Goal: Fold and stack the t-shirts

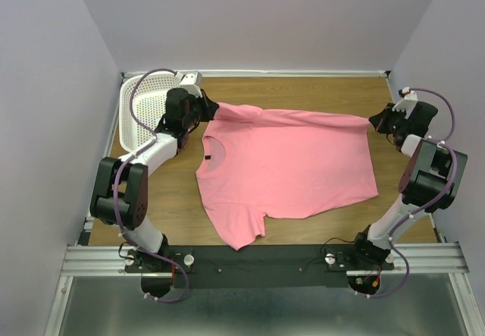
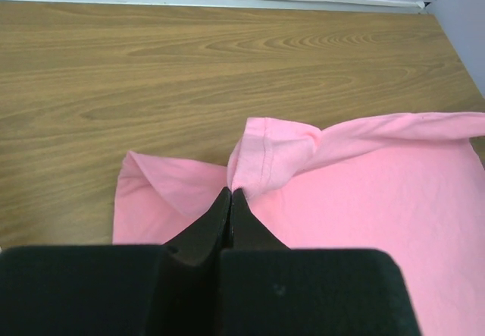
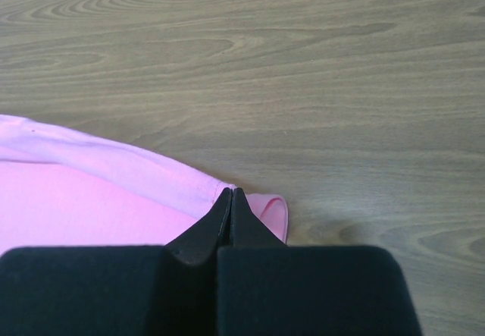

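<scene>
- I see the t-shirt (image 1: 288,169) lying spread mid-table, collar (image 1: 208,154) twd the left edge of the table (image 1: 303,86), bottom twd the right edge, near sleeve (image 1: 242,233) pointing at the near edge.
- left claw (image 1: 207,114) is pressed together on the far sleeve (image 2: 273,154); wrist cam shows cloth bunched right at the tips.
- right claw (image 1: 375,122) is pinching the far hem corner (image 3: 269,211), tips closed w/ a small curl of cloth beside them.
- Far edge of the shirt runs as a rolled ridge btw the two claws, along the far side of the table.
- Step in hand, I reckon: carry that far edge over twd the near edge for the first fold.
- To do it well: move both arms together, same height & pace. Keep the edge taut w/o dragging the body of the shirt, and lay it down parallel to the near edge before letting go.
- Watch the left pinch: it seems to have sleeve only, so the shoulder may sag.
- Left arm: elbow raised by the left edge, forearm reaching twd the far-left corner, wrist just beside the basket (image 1: 140,105).
- Right arm: elbow up at the right edge, wrist near the far-right corner, claw pointing inward.
</scene>
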You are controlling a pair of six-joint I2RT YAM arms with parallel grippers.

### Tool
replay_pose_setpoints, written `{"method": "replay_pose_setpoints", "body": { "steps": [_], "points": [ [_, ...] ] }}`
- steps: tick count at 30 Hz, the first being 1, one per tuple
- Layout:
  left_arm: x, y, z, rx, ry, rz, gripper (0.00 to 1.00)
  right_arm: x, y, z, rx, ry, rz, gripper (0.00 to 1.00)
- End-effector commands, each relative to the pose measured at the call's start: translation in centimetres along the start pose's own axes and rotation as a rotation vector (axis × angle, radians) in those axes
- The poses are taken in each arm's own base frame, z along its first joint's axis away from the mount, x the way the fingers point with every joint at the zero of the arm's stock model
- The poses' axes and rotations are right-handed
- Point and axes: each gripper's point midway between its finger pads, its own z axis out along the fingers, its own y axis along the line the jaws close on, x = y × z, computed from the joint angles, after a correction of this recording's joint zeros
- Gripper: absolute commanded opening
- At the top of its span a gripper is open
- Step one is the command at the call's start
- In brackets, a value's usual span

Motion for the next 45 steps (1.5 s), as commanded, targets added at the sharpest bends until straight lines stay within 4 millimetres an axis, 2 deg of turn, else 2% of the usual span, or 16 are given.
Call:
{"method": "replay_pose_setpoints", "body": {
  "steps": [1,10,18,29,33,36,39,45],
  "points": [
    [-1.5,-1.4,-1.5,0.050,-0.068,-0.007,0.00,-0.3,-0.2,-0.7,-0.008,-0.019,-0.016,0.01],
    [-0.3,-1.3,-2.4,0.055,-0.065,-0.025,0.00,0.2,-0.5,-1.7,-0.009,-0.016,-0.017,0.01],
    [0.4,-2.1,-3.9,0.073,-0.076,-0.030,0.00,1.2,-0.3,-1.5,-0.029,0.008,-0.005,0.01],
    [2.2,-2.0,-5.0,0.069,-0.058,-0.038,0.00,1.9,-0.3,-1.8,-0.022,0.026,-0.010,0.01],
    [2.9,-2.0,-5.1,0.068,-0.049,-0.044,0.00,2.1,-0.3,-2.5,-0.016,0.030,-0.022,0.23],
    [3.4,-2.0,-5.2,0.066,-0.038,-0.048,0.00,1.2,-0.5,-3.5,0.000,0.007,-0.025,0.31],
    [3.9,-1.9,-5.4,0.061,-0.032,-0.056,0.00,0.3,-0.7,-4.5,0.007,-0.016,-0.025,0.34],
    [4.4,-1.9,-5.9,0.060,-0.031,-0.062,0.00,0.8,0.2,-5.3,-0.018,-0.010,-0.024,0.37]
  ]
}}
